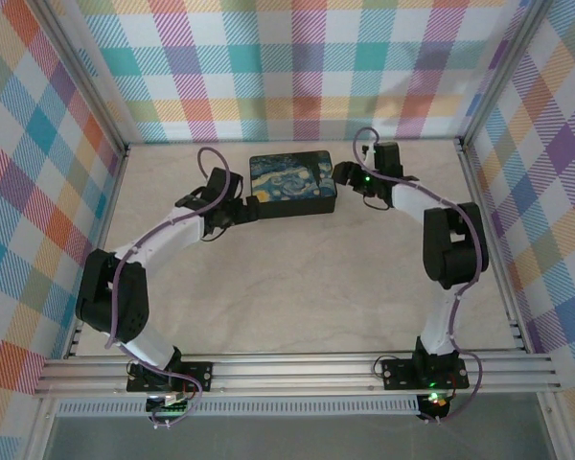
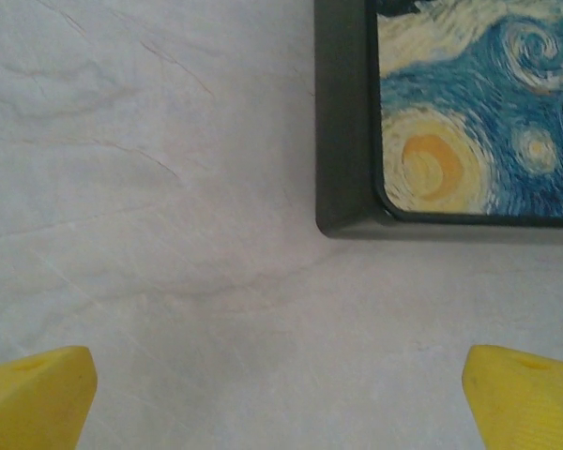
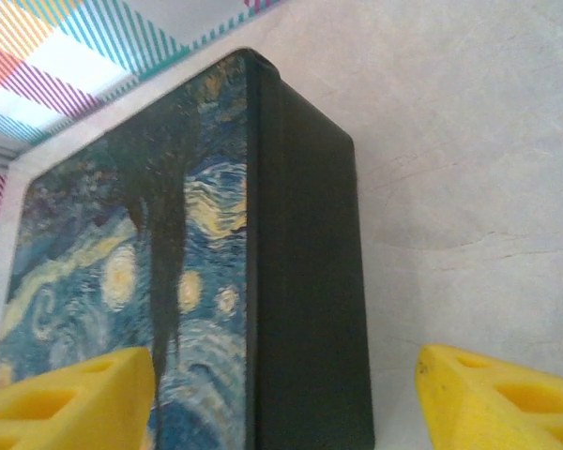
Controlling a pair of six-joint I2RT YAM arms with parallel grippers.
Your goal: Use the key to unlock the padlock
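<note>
While my left hand (image 2: 281, 398) hangs spread wide over bare counter (image 2: 169, 187) off the Starry Night box (image 1: 292, 182) corner, my right hand (image 3: 286, 398) straddles its end, fingers (image 3: 488, 398) apart. Padlock and key: can't tell where, guessing inside.

Black box (image 1: 297, 206), swirly blue-yellow lid (image 1: 289, 178), on pale table (image 1: 297, 287).

Matt black box (image 2: 342, 122), smooth table (image 2: 169, 187), matt yellow left claw (image 2: 281, 394)
</note>
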